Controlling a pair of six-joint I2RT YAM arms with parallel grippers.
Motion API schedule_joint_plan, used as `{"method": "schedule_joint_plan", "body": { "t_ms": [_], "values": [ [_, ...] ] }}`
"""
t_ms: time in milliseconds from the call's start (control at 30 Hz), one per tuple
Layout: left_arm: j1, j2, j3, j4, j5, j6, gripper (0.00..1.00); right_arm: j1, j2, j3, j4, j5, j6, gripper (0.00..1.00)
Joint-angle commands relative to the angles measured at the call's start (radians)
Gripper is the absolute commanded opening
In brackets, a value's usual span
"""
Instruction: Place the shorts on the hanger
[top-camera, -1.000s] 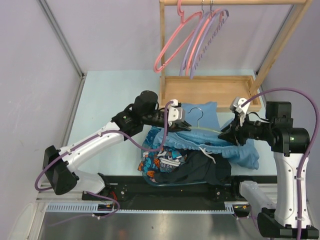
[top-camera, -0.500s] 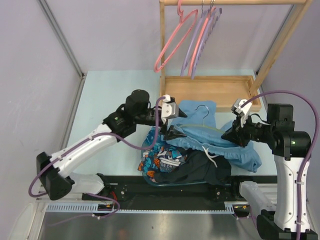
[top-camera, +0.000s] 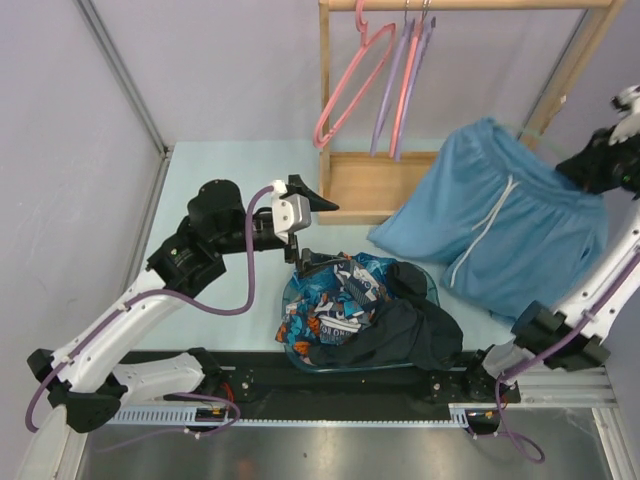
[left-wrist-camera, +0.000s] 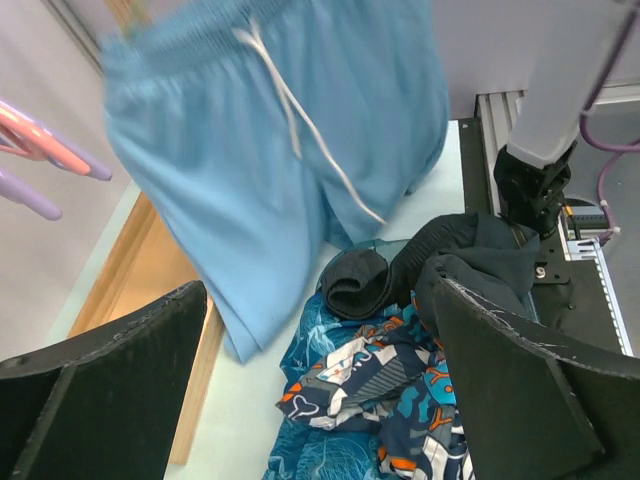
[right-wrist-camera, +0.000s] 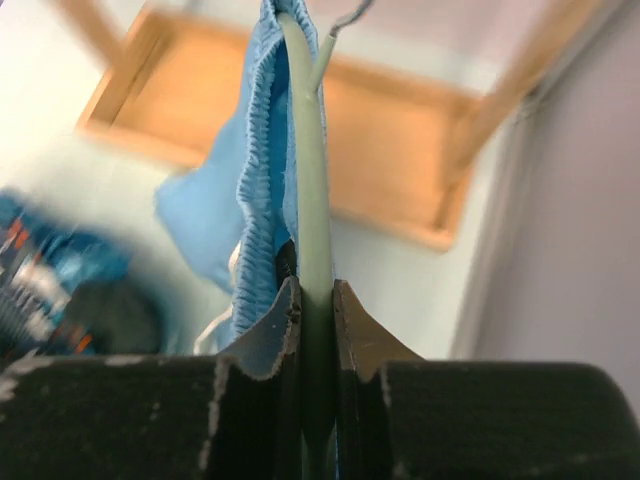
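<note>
**A:** From above, where is everything?

**B:** The shorts (top-camera: 500, 220) hang spread open at the right, waistband uppermost, in front of the wooden rack (top-camera: 400, 185). The right gripper (top-camera: 580, 168) meets the waistband's upper right corner. The left gripper (top-camera: 318, 232) is well apart to the left, its jaws gaping and holding nothing.

**A:** Is the hanger visible there?

**B:** Only faintly, and the grip itself is too small to read.

**A:** And the left wrist camera?

**B:** It adds the white drawstring (left-wrist-camera: 300, 120) trailing down the fabric. Below lie a black garment (left-wrist-camera: 450, 270) and a blue-and-orange patterned garment (left-wrist-camera: 370, 400). The tips of a pink hanger (left-wrist-camera: 40, 135) and a purple hanger (left-wrist-camera: 30, 195) show at the left edge.

**A:** The right wrist?

**B:** Only this view shows the hanger (right-wrist-camera: 310, 150) clearly. Its sage bar runs up between the fingers (right-wrist-camera: 270, 340), which are clenched on it. The gathered waistband is draped along the bar's left side, and the metal hook (right-wrist-camera: 345, 20) is at the top.
</note>
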Motion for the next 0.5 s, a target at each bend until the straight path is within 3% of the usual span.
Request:
{"method": "schedule_joint_plan", "body": {
  "t_ms": [0,33,233,367,467],
  "values": [
    [0.008,-0.033,-0.005,-0.007,-0.032,-0.034,1.00,-0.063,0.169,0.340,0.120,-0.126,0.178,0.00],
    [0.008,-0.036,-0.011,0.003,-0.032,-0.035,1.00,-0.069,0.185,0.365,0.166,-0.123,0.283,0.00],
    [0.014,-0.056,-0.055,0.037,-0.034,-0.049,1.00,-0.041,0.220,0.355,0.589,-0.097,0.554,0.00],
    [0.015,-0.073,-0.079,0.044,-0.037,-0.041,1.00,0.003,0.248,0.362,0.761,-0.055,0.741,0.00],
    [0.021,-0.081,-0.088,0.040,-0.040,-0.040,1.00,0.041,0.291,0.399,0.823,0.005,0.776,0.00]
  ]
}}
